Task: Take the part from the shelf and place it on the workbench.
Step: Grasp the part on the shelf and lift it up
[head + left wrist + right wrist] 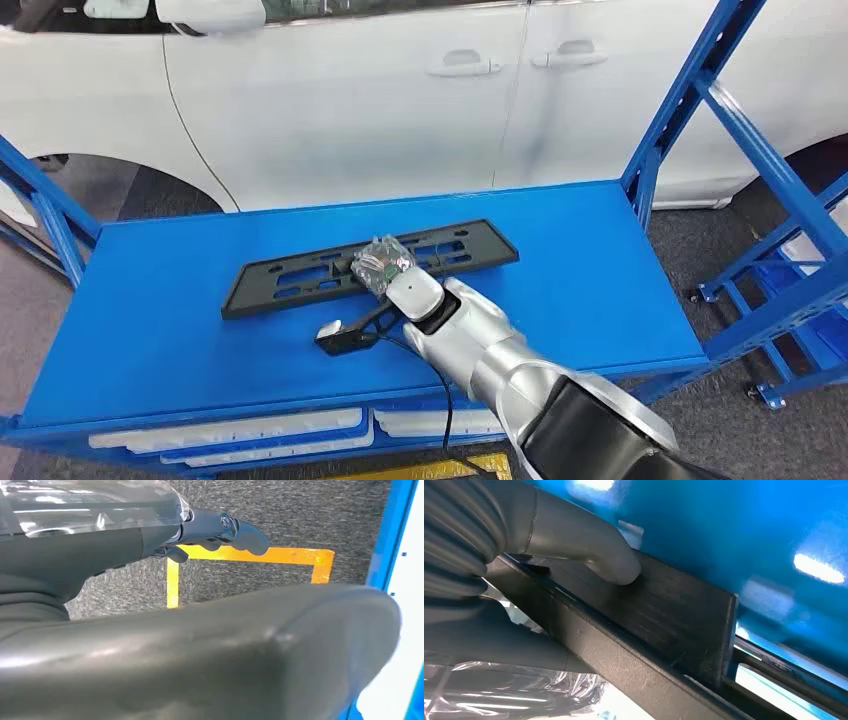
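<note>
One long black part (370,266), a flat slotted plate, is held just above the blue shelf (150,330), running slantwise across the middle of the board with its far end toward the white car (350,100). In the right wrist view the same part (664,615) appears as a dark slab with a raised edge, the blue board behind it.

The right hand (385,268) holds the part near its middle. In the right wrist view the grey thumb (594,550) presses on the flat face of the part while the rest of the hand lies under its edge, so the hand grasps the part. The silver right arm (480,350) reaches to it from the near side of the shelf, and a small black camera (345,338) on a cable sits beside the wrist, just above the board.

The left hand (220,532) hangs apart from the shelf, over grey carpet marked with yellow tape (250,555); its dark fingers (247,535) are open with nothing in them.

Blue uprights (690,100) frame the shelf on the side nearest the car's rear door.
</note>
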